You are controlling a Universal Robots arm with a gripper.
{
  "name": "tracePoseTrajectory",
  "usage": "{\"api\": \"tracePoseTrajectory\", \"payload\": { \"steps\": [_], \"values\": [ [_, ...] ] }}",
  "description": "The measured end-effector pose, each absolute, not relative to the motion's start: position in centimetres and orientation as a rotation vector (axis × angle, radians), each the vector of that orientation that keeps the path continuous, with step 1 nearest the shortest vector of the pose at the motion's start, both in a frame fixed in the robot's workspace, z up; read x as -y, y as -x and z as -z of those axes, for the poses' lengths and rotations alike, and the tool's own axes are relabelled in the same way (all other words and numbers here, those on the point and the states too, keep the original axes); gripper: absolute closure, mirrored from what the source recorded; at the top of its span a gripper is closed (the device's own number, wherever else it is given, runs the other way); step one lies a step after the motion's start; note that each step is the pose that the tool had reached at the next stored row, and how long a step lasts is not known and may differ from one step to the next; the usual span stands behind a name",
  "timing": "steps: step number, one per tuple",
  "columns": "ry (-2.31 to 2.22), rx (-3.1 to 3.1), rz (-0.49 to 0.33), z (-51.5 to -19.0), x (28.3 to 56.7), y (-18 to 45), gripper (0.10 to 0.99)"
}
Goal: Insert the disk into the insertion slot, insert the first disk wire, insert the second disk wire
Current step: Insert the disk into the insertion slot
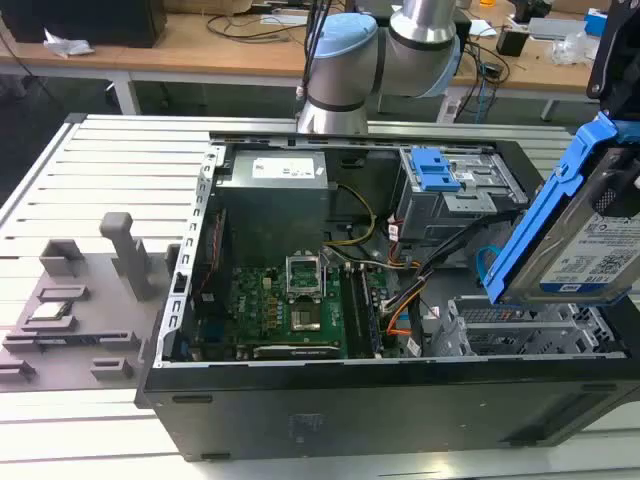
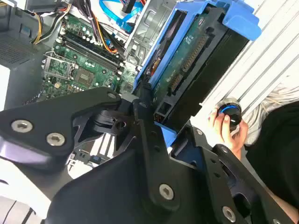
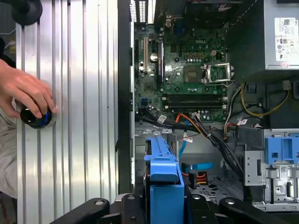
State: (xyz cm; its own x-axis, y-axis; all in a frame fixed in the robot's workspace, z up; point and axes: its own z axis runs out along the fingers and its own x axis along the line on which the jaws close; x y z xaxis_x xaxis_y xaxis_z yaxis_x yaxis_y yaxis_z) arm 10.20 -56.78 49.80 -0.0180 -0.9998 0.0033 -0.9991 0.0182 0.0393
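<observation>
In the exterior view, from its left, grey fixtures (image 1: 60, 300) lie on the slatted surface (image 1: 100, 170). Next, the open computer case (image 1: 400, 400) shows its green motherboard (image 1: 290, 305). At the right, the disk (image 1: 590, 250) hangs tilted above the insertion slot (image 1: 520, 325). In the first wrist view the claw (image 3: 163, 205) is clenched on the disk's blue bracket, and a hand (image 3: 28, 91) rests on a knob (image 3: 33, 119).

The disk (image 1: 600, 245) above the insertion slot (image 1: 520, 325), at the exterior view's right.
</observation>
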Motion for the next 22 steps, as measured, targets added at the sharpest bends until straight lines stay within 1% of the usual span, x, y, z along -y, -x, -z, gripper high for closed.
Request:
{"api": "tracePoseTrajectory", "payload": {
  "steps": [7, 22],
  "values": [
    [-2.180, 2.220, 0.040, -49.2, 55.7, -10.2, 0.722],
    [-2.180, 2.220, 0.040, -47.4, 55.6, -10.2, 0.722]
  ]
}}
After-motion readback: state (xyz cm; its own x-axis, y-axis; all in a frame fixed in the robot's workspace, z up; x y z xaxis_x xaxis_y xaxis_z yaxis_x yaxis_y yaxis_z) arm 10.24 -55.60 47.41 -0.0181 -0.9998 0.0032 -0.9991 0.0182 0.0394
